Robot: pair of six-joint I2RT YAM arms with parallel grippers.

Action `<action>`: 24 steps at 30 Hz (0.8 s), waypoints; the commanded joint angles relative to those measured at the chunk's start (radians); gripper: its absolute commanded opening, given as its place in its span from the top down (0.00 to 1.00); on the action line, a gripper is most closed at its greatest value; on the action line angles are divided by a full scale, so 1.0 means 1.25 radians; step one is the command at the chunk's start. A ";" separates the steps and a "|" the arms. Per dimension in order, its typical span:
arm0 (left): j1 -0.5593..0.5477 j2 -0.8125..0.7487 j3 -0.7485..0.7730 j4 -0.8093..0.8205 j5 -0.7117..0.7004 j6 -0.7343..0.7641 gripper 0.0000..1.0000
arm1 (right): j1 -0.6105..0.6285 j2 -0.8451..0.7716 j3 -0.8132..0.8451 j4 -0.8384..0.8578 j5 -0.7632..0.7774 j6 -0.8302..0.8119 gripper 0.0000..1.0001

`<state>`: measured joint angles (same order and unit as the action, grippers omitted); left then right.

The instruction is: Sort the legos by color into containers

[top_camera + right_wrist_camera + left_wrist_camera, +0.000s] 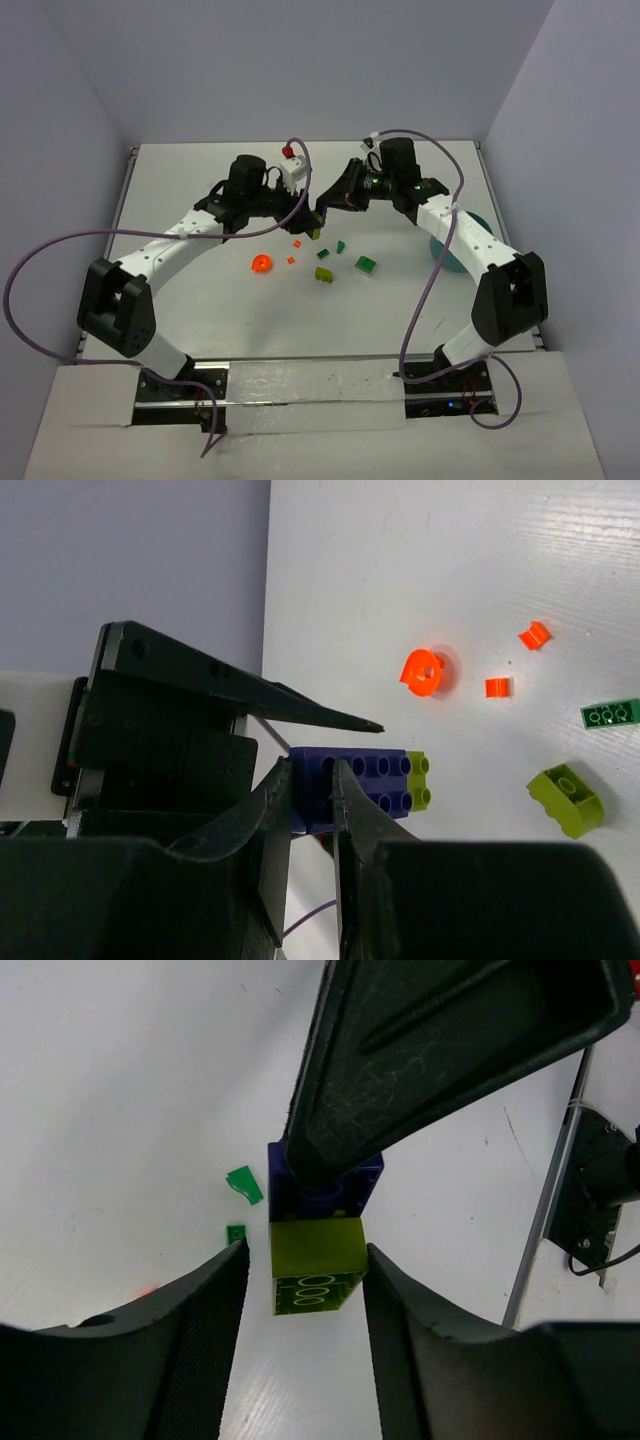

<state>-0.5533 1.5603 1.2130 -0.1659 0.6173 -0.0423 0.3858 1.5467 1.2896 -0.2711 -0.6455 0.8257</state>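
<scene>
Your right claw (310, 770) is closed down narrow on one end of a purple brick (365, 780) and holds it up over the middle of the tabletop (250, 320). A lime brick (418, 782) is stuck on the far end of the purple one.

Your left claw (305, 1252) is part open and sits around that lime brick. From the left wrist view, the finger on the right of the picture (420, 1340) looks to be right against the brick's side. The finger on the left (200, 1320) has a thin strip of white showing between it and the brick, so you have no pinch on it there. Seen from above, the two claws meet nose to nose, with the joined bricks between them.

The loose pieces lie on the tabletop just nearer the arm bases:
- an orange ring (261, 264)
- two small orange bits (297, 243)
- two dark green pieces (340, 246)
- a green square piece (366, 264)
- a second lime piece (323, 274)

None of them touches another.

The teal bowl (442, 256) stands off to the right and is mostly hidden behind your right arm. You cannot tell from here what is in it.
</scene>
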 commanded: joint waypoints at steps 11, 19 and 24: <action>-0.005 0.025 0.076 -0.065 -0.034 0.057 1.00 | -0.007 -0.040 0.021 -0.033 0.025 -0.097 0.60; -0.007 0.045 0.113 -0.109 -0.027 0.063 1.00 | 0.007 -0.052 0.043 -0.098 0.100 -0.200 0.47; -0.010 0.059 0.136 -0.138 -0.014 0.072 1.00 | 0.024 -0.043 0.052 -0.113 0.120 -0.223 0.46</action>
<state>-0.5621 1.6277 1.3210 -0.3174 0.5864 0.0297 0.3975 1.5280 1.3037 -0.3855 -0.5335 0.6056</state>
